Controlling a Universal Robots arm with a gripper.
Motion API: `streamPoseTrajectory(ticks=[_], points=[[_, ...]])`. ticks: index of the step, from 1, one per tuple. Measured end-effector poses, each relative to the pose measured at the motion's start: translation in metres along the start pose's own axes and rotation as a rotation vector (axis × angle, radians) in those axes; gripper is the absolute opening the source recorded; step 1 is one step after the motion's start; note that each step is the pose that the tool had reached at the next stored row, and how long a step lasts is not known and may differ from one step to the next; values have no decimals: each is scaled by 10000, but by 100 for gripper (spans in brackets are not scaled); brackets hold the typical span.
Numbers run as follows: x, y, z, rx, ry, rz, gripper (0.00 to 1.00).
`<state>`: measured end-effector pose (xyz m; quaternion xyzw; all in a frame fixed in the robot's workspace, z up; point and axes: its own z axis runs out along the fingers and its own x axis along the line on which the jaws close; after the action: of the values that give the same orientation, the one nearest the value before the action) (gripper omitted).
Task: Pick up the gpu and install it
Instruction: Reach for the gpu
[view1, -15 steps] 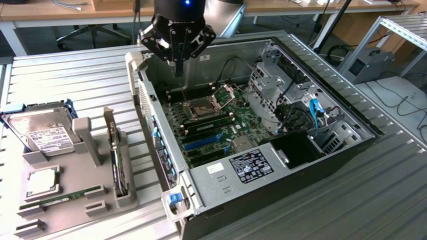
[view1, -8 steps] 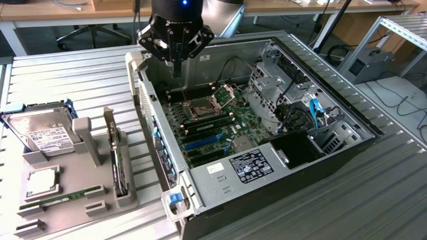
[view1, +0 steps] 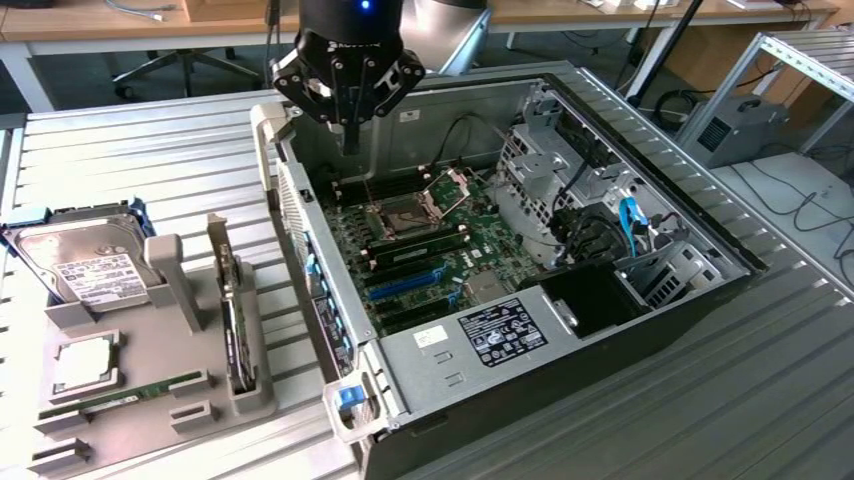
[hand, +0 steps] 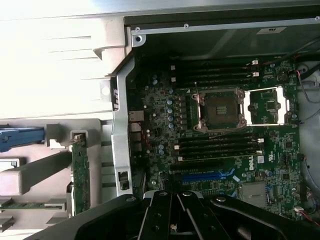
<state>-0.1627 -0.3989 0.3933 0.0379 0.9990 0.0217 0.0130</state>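
The gpu (view1: 236, 325) stands on its edge in a grey holder (view1: 160, 400) at the exterior view's left, beside the open computer case. In the wrist view the gpu (hand: 80, 172) shows as a thin green-edged card in that holder. My gripper (view1: 350, 143) hangs above the case's rear corner, well away from the card, fingers pointing down. It is shut with nothing between the fingers, and the gripper (hand: 172, 197) looks down over the motherboard (hand: 225, 135). A blue expansion slot (hand: 200, 176) lies bare on the board.
The open case (view1: 667, 300) takes up the middle of the metal table, its side wall (view1: 300, 250) between the holder and the board. The holder also carries a silver hard drive (view1: 87, 265), a processor (view1: 83, 362) and a green memory stick (view1: 127, 392). Cables (view1: 627, 230) hang by the drive cage.
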Motion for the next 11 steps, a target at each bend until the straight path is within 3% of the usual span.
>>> streamPoseTrajectory(ticks=[11], points=[[42, -3, -1, 0, 0, 0, 11]])
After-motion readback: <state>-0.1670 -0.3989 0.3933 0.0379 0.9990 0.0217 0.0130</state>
